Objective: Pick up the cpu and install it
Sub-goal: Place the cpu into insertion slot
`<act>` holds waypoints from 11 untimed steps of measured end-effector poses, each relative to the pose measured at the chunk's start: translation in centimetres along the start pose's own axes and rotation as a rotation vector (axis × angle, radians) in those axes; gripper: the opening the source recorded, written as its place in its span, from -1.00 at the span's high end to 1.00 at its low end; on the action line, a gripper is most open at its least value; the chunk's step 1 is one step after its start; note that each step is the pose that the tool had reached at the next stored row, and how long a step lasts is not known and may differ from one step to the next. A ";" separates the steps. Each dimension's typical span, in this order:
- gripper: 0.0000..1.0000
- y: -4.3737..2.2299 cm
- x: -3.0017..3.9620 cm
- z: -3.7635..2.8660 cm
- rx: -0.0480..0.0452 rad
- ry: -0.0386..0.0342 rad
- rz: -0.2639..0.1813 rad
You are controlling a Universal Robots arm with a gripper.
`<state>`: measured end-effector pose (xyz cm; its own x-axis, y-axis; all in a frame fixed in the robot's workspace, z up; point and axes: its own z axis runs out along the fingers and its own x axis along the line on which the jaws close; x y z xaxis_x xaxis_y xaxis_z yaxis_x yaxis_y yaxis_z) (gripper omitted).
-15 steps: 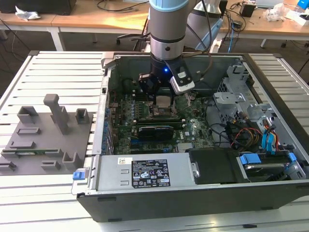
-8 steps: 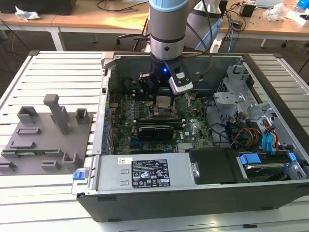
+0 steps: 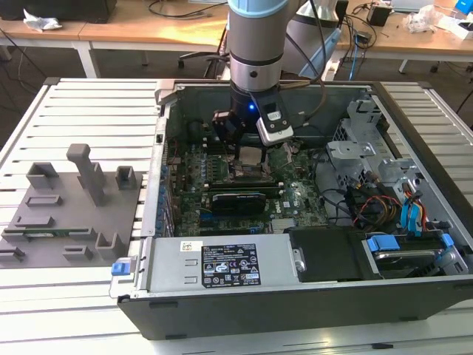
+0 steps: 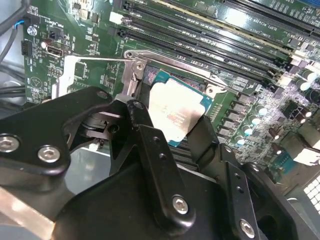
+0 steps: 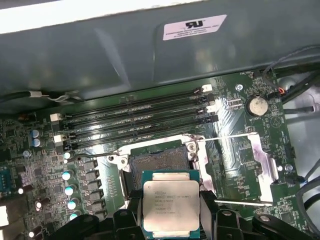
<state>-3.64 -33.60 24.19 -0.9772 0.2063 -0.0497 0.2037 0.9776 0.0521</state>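
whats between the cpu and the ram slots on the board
In the first wrist view, the open socket with its metal frame lies between the cpu, clamped in the gripper, and the ram slots.

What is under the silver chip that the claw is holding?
Below the chip, gripped by the claw, lies the open socket in its metal frame on the green board. The chip covers part of the socket, so that part cannot be seen.
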 end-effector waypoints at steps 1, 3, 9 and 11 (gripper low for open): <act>-0.09 0.00 0.00 0.00 0.0003 -0.0003 0.005; -0.09 0.00 0.00 0.00 0.0008 -0.0009 0.016; -0.09 0.00 0.00 0.00 0.0025 -0.0027 0.051; -0.09 0.00 0.00 0.00 0.0032 -0.0034 0.065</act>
<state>-3.64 -33.60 24.19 -0.9618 0.2694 -0.0498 0.2668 0.9623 0.0521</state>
